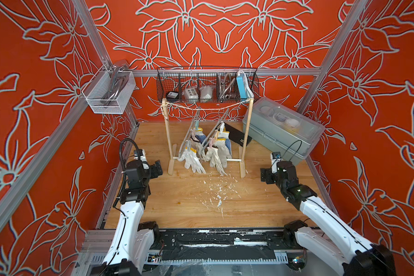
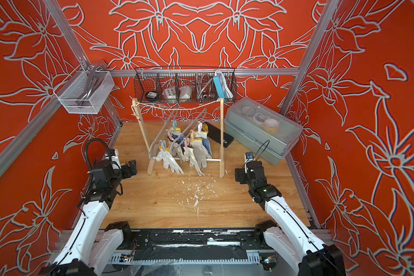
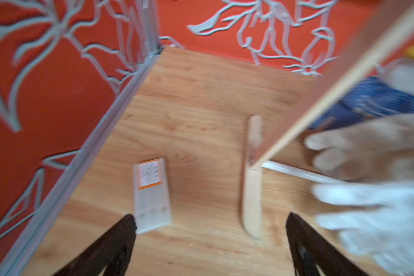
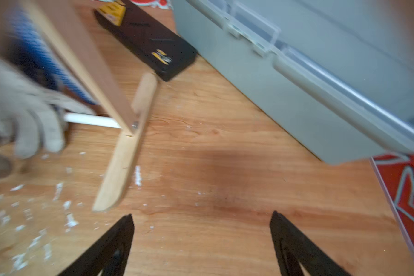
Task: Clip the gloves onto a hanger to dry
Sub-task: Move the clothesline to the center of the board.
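Soiled work gloves [image 1: 215, 153] hang clipped to grey hangers [image 2: 153, 145] on a wooden rack [image 1: 169, 143] at centre frame in both top views. Flanking it, the left gripper [image 1: 158, 168] and right gripper [image 1: 264, 175] show jaws apart, holding nothing.

The gloves [image 2: 197, 149] hang clipped to grey hangers [image 2: 160, 138] on the wooden rack [image 2: 221, 133]
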Robot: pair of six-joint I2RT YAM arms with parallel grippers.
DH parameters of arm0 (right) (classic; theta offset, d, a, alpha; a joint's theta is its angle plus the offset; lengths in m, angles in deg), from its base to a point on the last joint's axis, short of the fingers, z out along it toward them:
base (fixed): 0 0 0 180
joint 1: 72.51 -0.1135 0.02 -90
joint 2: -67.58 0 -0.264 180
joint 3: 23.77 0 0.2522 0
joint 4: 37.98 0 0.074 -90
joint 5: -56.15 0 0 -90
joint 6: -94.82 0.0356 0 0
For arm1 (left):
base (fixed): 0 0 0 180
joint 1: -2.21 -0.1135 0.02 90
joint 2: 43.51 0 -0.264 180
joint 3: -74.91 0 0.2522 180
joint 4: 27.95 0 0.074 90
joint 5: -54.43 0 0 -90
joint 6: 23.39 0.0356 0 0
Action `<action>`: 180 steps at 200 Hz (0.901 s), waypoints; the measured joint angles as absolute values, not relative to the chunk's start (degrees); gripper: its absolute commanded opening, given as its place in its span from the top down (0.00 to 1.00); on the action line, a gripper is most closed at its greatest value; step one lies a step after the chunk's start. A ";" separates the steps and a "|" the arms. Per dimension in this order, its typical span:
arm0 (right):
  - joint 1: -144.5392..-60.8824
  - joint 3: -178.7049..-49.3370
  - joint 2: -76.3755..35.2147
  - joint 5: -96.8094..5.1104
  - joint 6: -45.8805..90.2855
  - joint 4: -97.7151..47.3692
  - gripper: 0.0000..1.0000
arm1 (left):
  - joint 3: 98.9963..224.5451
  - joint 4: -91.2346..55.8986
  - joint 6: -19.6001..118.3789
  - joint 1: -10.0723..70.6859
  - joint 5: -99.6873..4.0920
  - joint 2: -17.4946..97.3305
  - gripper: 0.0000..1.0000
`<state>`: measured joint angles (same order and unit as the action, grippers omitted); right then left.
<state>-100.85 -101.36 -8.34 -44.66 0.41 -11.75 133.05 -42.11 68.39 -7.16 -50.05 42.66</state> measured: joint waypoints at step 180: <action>-93.04 -76.40 15.58 -30.89 12.02 -7.99 0.10 | 118.64 -9.91 66.60 -0.58 -36.83 3.99 0.05</action>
<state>-93.04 -76.40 15.58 -30.89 12.02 -7.99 118.64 -9.91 66.60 -0.58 -36.83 3.99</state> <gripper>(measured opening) 0.874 0.931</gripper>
